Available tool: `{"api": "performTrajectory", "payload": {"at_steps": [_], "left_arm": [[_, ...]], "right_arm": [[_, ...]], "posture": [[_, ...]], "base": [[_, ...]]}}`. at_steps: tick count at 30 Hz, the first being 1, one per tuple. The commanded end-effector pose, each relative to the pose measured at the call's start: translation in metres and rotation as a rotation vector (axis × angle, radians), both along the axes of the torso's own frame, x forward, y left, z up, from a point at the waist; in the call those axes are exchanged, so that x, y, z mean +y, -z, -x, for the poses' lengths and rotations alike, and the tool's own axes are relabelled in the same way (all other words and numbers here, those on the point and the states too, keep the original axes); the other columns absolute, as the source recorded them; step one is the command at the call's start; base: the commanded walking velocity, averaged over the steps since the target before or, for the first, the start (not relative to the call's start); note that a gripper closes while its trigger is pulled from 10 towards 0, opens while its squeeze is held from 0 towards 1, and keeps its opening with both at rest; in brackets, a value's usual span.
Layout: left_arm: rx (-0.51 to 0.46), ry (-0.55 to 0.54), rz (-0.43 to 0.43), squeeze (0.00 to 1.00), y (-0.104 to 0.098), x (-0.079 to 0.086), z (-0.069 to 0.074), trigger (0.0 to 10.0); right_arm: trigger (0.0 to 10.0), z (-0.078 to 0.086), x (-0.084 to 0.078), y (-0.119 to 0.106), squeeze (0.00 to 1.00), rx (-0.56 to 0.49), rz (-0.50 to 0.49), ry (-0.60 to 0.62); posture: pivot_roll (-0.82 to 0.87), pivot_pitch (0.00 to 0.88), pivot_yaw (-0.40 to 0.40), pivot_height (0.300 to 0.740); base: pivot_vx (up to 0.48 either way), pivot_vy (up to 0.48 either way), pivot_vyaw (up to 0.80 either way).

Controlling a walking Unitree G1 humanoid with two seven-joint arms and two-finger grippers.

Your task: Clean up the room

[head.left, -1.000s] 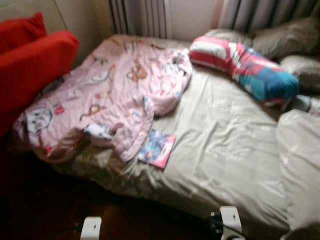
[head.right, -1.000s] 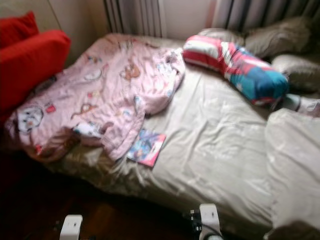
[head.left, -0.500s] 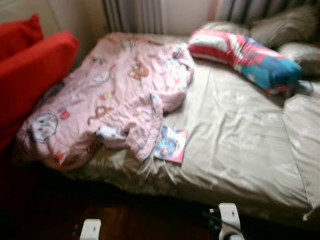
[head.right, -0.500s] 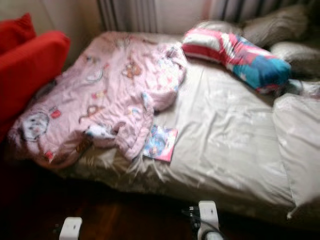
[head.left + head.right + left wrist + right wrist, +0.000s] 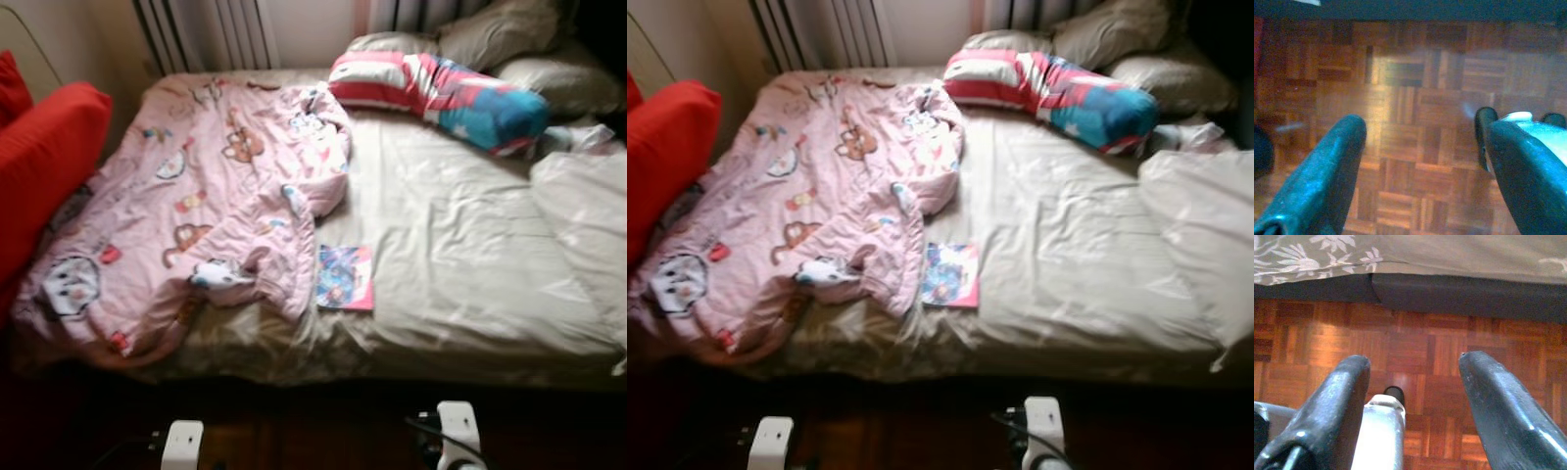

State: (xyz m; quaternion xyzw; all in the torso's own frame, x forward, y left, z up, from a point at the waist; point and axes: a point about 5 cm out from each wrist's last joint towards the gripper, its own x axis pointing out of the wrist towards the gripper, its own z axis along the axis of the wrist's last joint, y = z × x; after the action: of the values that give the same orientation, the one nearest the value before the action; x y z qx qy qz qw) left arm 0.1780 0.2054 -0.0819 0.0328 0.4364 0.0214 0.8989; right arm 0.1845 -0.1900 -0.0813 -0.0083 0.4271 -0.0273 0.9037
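Nothing on the bed [image 5: 460,255] is shifting; only my whole body is turning, so the bed's near edge is now running level across the picture and less of the red cushion [image 5: 44,166] is showing than a second ago.

From the left eye, I am looking at the pink blanket [image 5: 196,206] bunched over the bed's left half, spilling over the near-left corner. A small book [image 5: 345,278] is lying near the middle of the near edge, touching the blanket's hem. A striped pillow [image 5: 441,93] is sitting along the far edge, with grey pillows [image 5: 509,34] in the far-right corner.

From the right eye, a pale duvet [image 5: 1200,230] is hanging along the right edge.

In the left wrist view, the left gripper [image 5: 1422,147] is hanging spread and empty over the parquet floor [image 5: 1415,88].

In the right wrist view, the right gripper [image 5: 1413,382] is likewise parted, holding nothing, low beside the bed's base [image 5: 1449,291].

My worry: the eye views are blurring, so a reach for the book could snag the blanket hem and drag both off the near edge.
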Motion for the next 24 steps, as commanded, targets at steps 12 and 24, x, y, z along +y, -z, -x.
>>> {"api": "performTrajectory", "payload": {"at_steps": [12, 24], "left_arm": [[0.030, -0.015, -0.003, 0.00, 0.004, 0.006, 0.011, 10.0], [0.029, -0.031, 0.009, 0.00, 0.001, 0.018, 0.011, 10.0]], "right_arm": [[10.0, 0.001, 0.004, 0.001, 0.00, 0.001, -0.011, -0.011], [10.0, -0.001, 0.004, 0.000, 0.00, -0.008, -0.012, -0.010]], "posture": [[-0.03, 0.111, 0.064, 0.711], [-0.03, 0.117, 0.064, 0.711]], "base": [[0.000, 0.194, 0.00], [0.000, 0.000, 0.00]]}}
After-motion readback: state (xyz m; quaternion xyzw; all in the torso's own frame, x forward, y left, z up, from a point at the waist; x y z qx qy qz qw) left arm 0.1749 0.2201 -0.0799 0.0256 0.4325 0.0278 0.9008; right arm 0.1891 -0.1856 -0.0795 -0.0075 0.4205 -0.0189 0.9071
